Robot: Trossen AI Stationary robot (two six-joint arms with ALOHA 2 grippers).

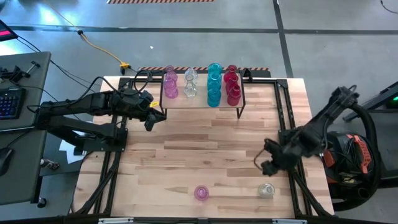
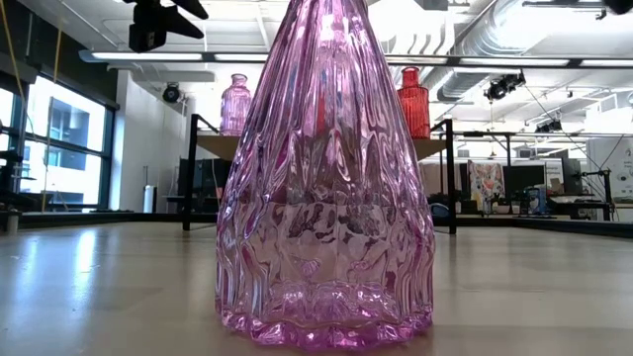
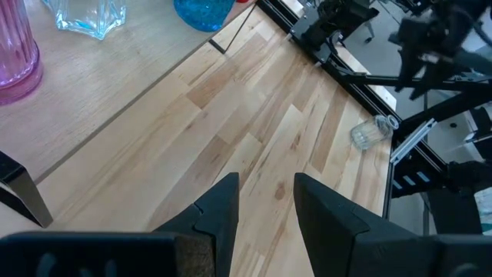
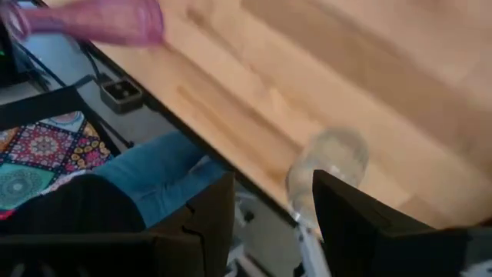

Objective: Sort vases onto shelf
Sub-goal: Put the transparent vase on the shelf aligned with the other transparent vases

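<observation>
We find the left hand (image 1: 151, 119) hovering over the tabletop (image 1: 205, 149) just off the shelf's left front corner, its fingers (image 3: 219, 211) a little apart with nothing between them. The shelf (image 1: 200, 99) stands at the far edge of the tabletop and carries four rows of vases, from left to right: pink vases (image 1: 170, 84), clear vases (image 1: 190, 84), teal-blue vases (image 1: 214, 84) and red vases (image 1: 232, 84). Near the front edge a lone pink vase (image 1: 201, 192) stands upright, filling the low view. To its right, near the front right corner, a lone clear vase (image 1: 266, 190) sits. The right hand (image 1: 263, 163) hangs above the tabletop just behind that clear vase, its fingers (image 4: 350, 219) partly open and empty. In the right wrist view a person's leg in blue jeans (image 4: 157, 173) shows beyond the tabletop's edge.
</observation>
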